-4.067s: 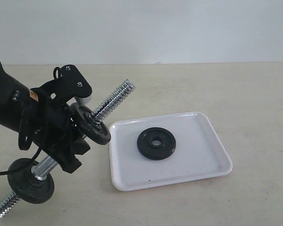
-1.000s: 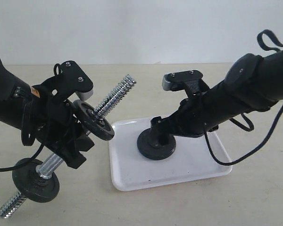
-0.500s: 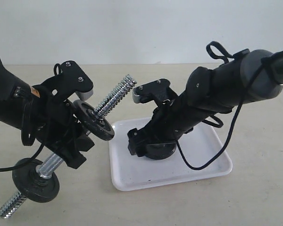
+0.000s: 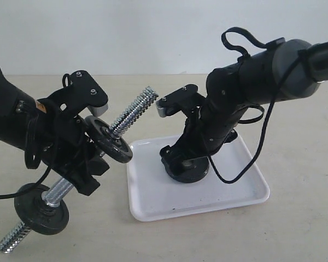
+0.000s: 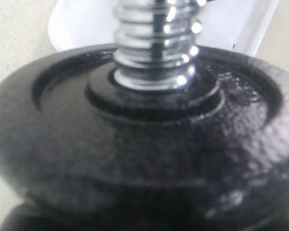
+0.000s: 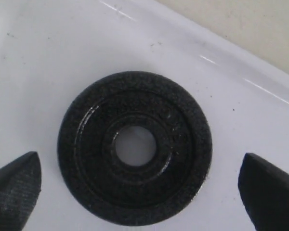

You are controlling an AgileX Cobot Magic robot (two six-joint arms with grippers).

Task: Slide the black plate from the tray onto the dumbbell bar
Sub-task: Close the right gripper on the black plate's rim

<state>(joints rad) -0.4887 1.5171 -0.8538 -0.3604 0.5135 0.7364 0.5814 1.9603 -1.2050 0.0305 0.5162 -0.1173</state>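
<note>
While the right gripper (image 6: 142, 185) hangs straight over the tray (image 4: 153, 210), its two fingers (image 6: 17, 187) stand spread wide, one on either side of the black plate (image 6: 135, 192). Neither dark, ribbed tip touches the plate; white tray floor shows between each tip and the plate's rim. The plate lies flat on the tray, near its middle and a little closer to the short edge that faces the dumbbell bar (image 4: 132, 113). White tray shows through its round centre hole. In the exterior view the right arm's wrist covers much of the plate, and only its near rim shows below the gripper.

Off the tray's left short edge, the left gripper (image 4: 76, 172) is clamped on the smooth middle of the bar and holds it tilted above the desk (image 4: 295, 229). The bar's upper threaded end points up toward the desk's far edge, just beyond the tray's far left corner. One black disc (image 4: 106, 141) sits on the bar just above the gripper; a second disc (image 4: 41, 208) sits below the gripper, near the lower threaded end. The left wrist view shows the upper disc close up, blurred, with the chrome thread rising from its hole.
</note>
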